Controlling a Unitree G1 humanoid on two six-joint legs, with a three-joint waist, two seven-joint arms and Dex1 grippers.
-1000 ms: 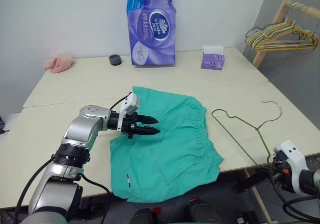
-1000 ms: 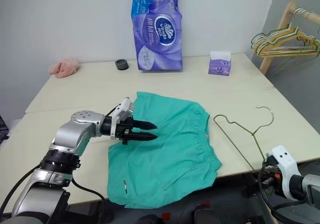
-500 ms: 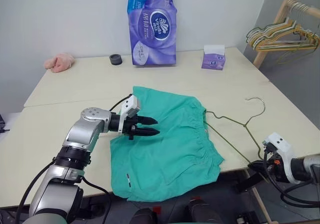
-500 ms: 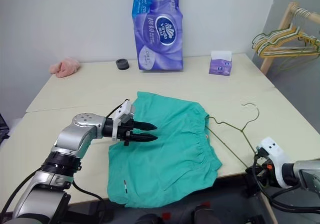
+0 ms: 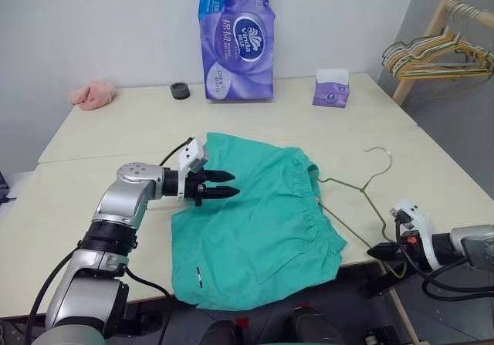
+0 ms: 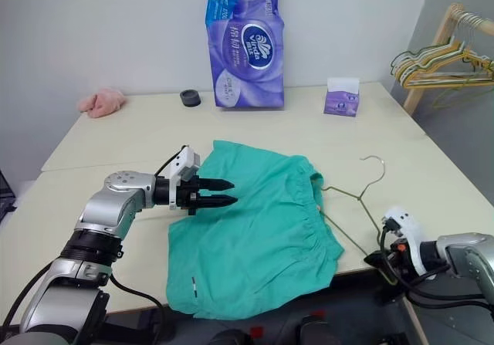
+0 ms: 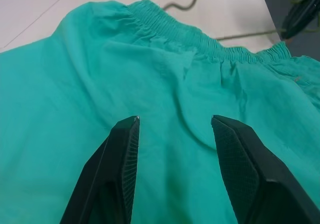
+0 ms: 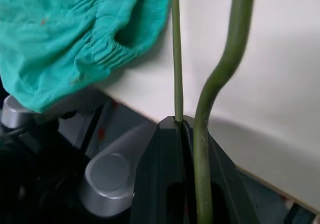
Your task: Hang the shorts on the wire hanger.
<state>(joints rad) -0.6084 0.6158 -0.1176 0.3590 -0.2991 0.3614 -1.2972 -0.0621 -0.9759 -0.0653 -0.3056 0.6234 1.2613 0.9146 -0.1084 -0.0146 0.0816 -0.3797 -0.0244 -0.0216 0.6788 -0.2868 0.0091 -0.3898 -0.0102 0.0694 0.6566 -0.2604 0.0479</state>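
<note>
The surface [image 5: 100,140] is pale beige, with a seam line running across it. The shorts [image 5: 255,229] lie flat on its near part, one leg hanging a little over the front edge. The wire hanger [image 5: 351,191] lies with its left end inside the waistband. Along the far edge stand a purple tissue pack [image 5: 238,40], a small purple box [image 5: 332,90], a dark ring [image 5: 180,91] and a pink cloth [image 5: 93,95].

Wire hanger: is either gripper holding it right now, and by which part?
Yes. The right gripper is shut on the wire hanger at its lower corner. The left gripper is open over the shorts, holding nothing.
</note>
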